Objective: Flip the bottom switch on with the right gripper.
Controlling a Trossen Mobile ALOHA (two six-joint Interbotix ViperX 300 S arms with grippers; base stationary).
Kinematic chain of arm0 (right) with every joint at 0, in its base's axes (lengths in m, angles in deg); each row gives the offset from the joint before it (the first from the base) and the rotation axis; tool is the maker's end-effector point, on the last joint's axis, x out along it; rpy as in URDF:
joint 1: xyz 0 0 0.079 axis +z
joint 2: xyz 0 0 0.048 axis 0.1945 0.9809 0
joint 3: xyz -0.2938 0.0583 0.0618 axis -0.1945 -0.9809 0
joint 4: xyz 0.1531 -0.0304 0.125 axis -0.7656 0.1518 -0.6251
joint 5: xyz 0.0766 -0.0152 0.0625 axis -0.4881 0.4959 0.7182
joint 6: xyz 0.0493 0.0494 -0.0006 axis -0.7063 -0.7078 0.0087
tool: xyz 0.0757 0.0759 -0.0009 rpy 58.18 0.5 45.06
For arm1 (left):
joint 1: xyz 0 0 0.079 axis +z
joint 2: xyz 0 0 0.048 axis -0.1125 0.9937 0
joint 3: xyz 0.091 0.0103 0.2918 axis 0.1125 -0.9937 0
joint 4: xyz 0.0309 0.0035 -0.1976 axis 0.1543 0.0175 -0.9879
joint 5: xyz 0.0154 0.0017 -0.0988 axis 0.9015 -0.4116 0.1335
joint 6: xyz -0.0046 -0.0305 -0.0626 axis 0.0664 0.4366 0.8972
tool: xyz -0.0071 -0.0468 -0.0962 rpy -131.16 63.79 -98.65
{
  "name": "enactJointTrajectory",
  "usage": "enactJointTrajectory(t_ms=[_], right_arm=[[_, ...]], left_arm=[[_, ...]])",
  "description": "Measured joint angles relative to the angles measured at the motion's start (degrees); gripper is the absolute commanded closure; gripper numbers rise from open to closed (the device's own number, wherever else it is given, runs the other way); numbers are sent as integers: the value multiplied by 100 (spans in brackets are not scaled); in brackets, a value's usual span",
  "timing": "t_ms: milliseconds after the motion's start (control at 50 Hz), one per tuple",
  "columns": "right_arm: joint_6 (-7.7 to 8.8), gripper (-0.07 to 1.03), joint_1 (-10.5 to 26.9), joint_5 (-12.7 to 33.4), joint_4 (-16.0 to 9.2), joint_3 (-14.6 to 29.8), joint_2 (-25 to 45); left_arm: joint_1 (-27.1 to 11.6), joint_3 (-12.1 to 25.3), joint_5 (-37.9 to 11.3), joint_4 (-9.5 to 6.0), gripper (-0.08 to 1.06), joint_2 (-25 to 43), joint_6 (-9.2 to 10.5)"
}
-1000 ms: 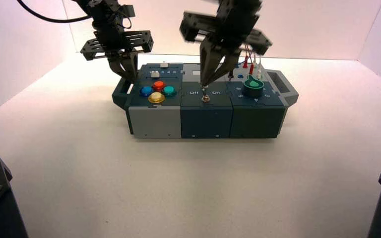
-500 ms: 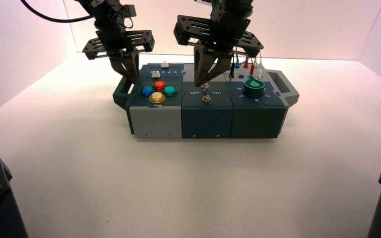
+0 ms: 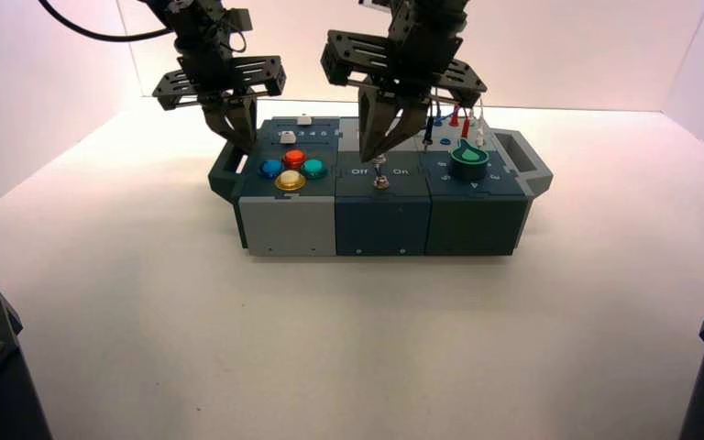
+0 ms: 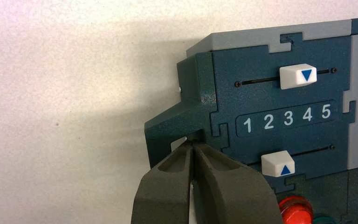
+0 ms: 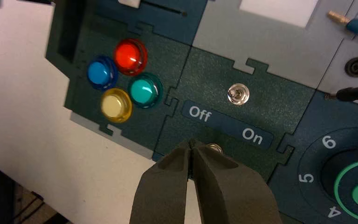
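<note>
The bottom switch (image 3: 381, 181) is a tiny silver toggle on the middle panel of the box (image 3: 380, 225), below the "Off / On" lettering. In the right wrist view only its collar (image 5: 216, 148) peeks out beside my finger; its lever is hidden. The twin toggle (image 5: 238, 94) stands on the other side of the lettering. My right gripper (image 3: 371, 154) is shut and empty, its tips hovering just above the panel, on the Off side of the bottom switch (image 5: 192, 142). My left gripper (image 3: 243, 145) is shut and idle at the box's left handle (image 4: 192, 145).
Red (image 5: 130, 56), blue (image 5: 101, 72), green (image 5: 144, 90) and yellow (image 5: 116, 105) buttons lie left of the switches. A green knob (image 3: 468, 158) and plugged wires (image 3: 458, 117) lie to the right. Two white sliders (image 4: 298, 75) (image 4: 278, 163) flank a 1–5 scale near the left gripper.
My right gripper has shifted left and slightly down over the switch panel, then held still in the last half second. The left arm has not moved.
</note>
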Motion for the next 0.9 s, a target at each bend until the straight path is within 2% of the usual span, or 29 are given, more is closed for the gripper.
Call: enactJointTrajectory(t_ms=[620, 760, 900], right_arm=[[-26, 98, 79, -185, 88, 9, 369], [-202, 98, 97, -193, 255, 9, 369], [-606, 98, 132, -70, 686, 35, 352]], left_arm=[[-9, 18, 0, 0, 101, 0, 0], [-9, 18, 0, 0, 101, 0, 0], [-9, 18, 0, 0, 101, 0, 0]])
